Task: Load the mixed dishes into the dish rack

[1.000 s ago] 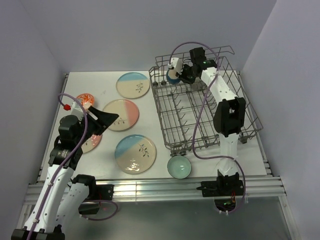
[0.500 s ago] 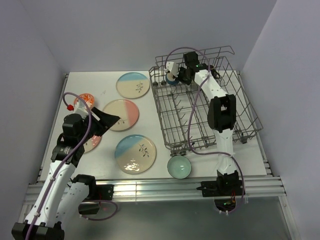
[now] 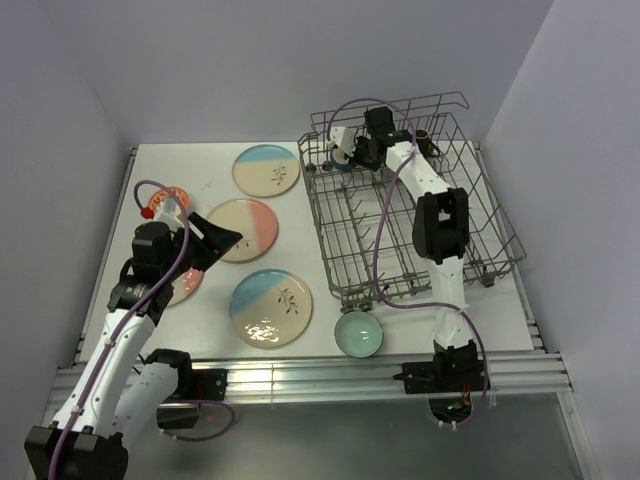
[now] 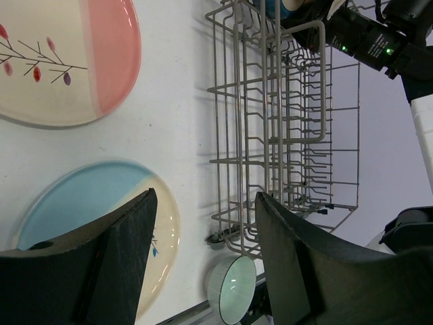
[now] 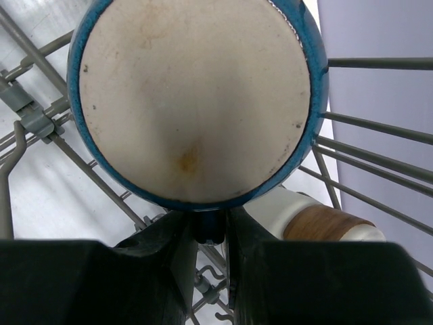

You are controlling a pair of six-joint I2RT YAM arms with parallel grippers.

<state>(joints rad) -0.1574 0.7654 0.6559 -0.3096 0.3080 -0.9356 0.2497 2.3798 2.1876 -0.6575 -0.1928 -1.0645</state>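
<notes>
Found left hand (image 4: 205, 195) apart above the worktop (image 4: 176, 101), near a blue-and-cream plate (image 4: 88, 203); pale teal bowl (image 4: 233, 288) just beside the near edge of the dish rack (image 3: 360, 230). Farther off, found right hand (image 5: 210, 233) clamped on the handle of the dark-blue mug (image 5: 196, 95) at the rack's far-left corner, brown mug (image 5: 325, 223) just beside.

White arms (image 3: 428, 178), black joints (image 3: 441, 226), purple cables (image 3: 365, 100).
</notes>
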